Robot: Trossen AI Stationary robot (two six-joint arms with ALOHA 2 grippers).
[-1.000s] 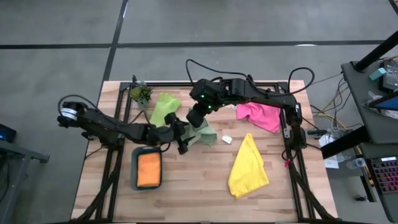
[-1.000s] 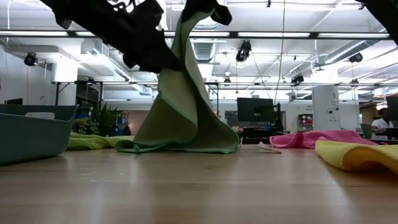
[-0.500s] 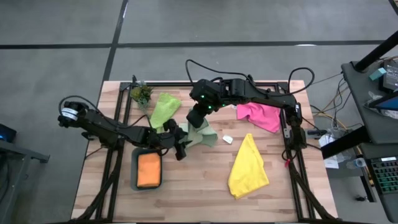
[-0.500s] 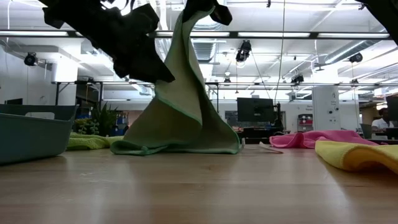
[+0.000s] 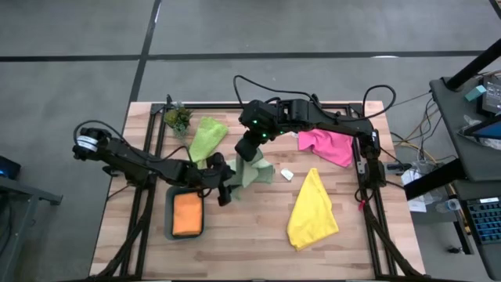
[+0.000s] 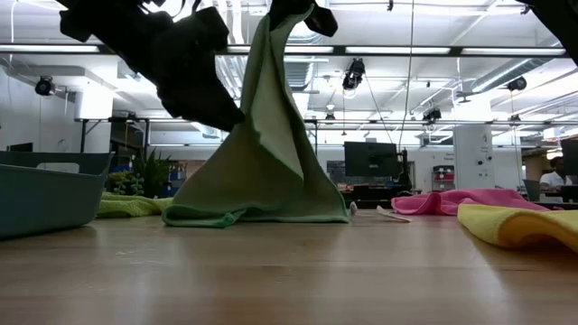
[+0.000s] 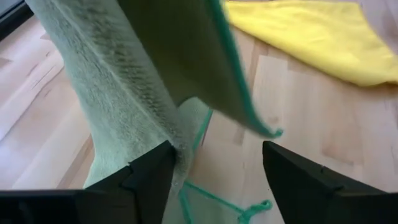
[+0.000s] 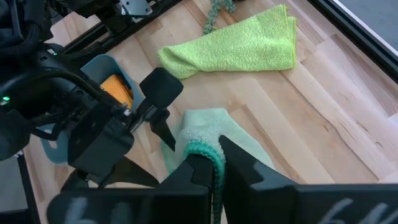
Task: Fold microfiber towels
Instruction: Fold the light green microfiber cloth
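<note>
The right gripper (image 5: pixel 248 146) is pinched shut on the top corner of the sage towel (image 5: pixel 252 169), holding it up over the middle of the table (image 5: pixel 250 235) so that its lower edge trails on the wood. The left gripper (image 5: pixel 225 188) is beside the towel's left side, fingers spread wide with the hanging cloth by them, gripping nothing. The orange towel (image 5: pixel 187 213) lies in the tray (image 5: pixel 170 211) at the left; lime towel (image 5: pixel 207 135) far left, pink towel (image 5: pixel 325 145) far right, yellow towel (image 5: pixel 313 210) right.
</note>
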